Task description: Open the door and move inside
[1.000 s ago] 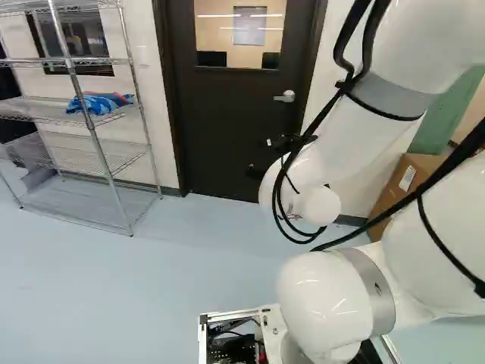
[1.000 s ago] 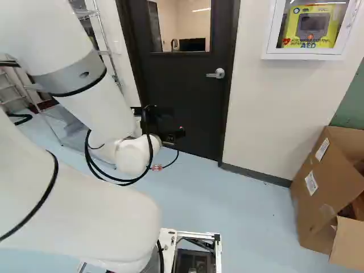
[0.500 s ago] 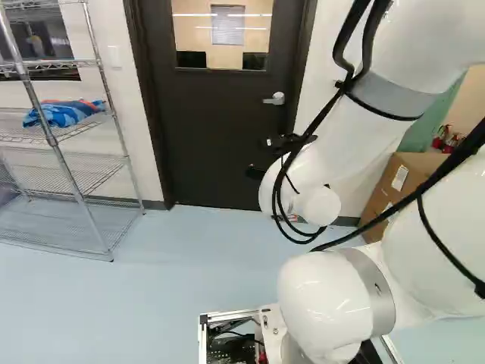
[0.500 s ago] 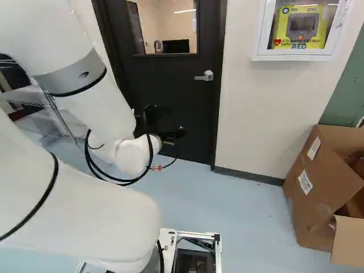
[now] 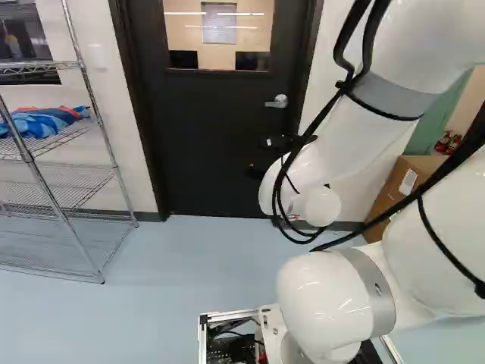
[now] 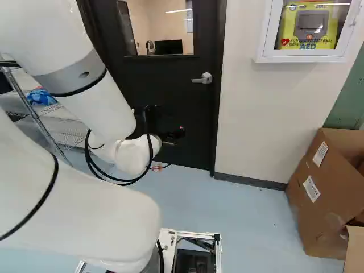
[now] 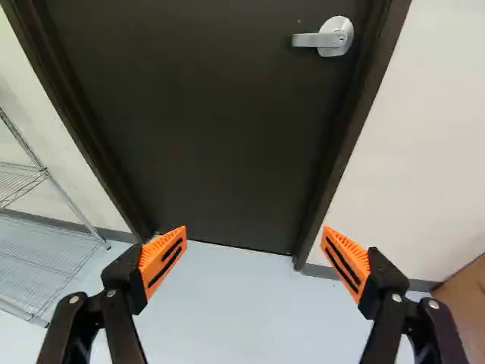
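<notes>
- In the left base view we see the door (image 5: pixel 220 144) ahead of the tool (image 5: pixel 260 157); the tool stands in front of the door's lower part, below the level of its lever handle (image 5: pixel 280 101).
- In the wrist view we find the tool (image 7: pixel 254 235) with its two fingers spread wide apart, the orange pads (image 7: pixel 163 258) facing each other across the foot of the door.
- We note that the door is closed within its dark frame (image 7: pixel 364 106), its face nearly black and smooth.
- We observe a silver lever handle near one edge of the door, its lever level and pointing towards the door's middle.
- In the door's upper part we see a window (image 5: pixel 220 38), through which a lit room shows.
- Beside the door, on the side away from the handle, we mark a wire shelf unit (image 5: pixel 115 173) bearing a blue cloth (image 5: pixel 44 123).
- On the door's handle side we see a white wall cabinet (image 6: pixel 259 42) holding a yellow device (image 6: pixel 307 34), and an open cardboard box (image 6: pixel 321 199) on the floor (image 6: pixel 250 227).
</notes>
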`<state>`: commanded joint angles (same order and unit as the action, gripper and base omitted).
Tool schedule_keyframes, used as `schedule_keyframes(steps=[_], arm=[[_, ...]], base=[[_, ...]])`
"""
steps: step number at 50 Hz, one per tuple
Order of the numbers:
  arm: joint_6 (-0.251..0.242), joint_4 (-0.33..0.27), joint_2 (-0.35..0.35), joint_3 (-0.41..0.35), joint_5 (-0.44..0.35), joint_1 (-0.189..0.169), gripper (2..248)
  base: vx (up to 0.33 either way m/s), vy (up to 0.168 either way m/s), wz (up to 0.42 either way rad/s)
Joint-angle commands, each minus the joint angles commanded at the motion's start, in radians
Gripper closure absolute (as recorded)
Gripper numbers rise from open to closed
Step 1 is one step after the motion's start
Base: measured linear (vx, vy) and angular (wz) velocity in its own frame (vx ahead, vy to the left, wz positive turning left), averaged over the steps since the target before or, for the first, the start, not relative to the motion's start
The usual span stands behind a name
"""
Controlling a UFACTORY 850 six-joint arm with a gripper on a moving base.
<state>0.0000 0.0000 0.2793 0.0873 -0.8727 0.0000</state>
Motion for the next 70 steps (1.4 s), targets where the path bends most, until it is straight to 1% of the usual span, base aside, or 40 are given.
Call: schedule_keyframes(steps=[12, 46, 70], arm=[[0.0, 0.0, 0.0, 0.0, 0.0, 0.0, 3], [0.0, 0.0, 0.0, 0.0, 0.0, 0.0, 3], [0.0, 0.0, 0.0, 0.0, 0.0, 0.0, 3]], base=[[0.19, 0.069, -0.078], [0.186, 0.048, -0.173], [0.154, 0.065, -0.032]])
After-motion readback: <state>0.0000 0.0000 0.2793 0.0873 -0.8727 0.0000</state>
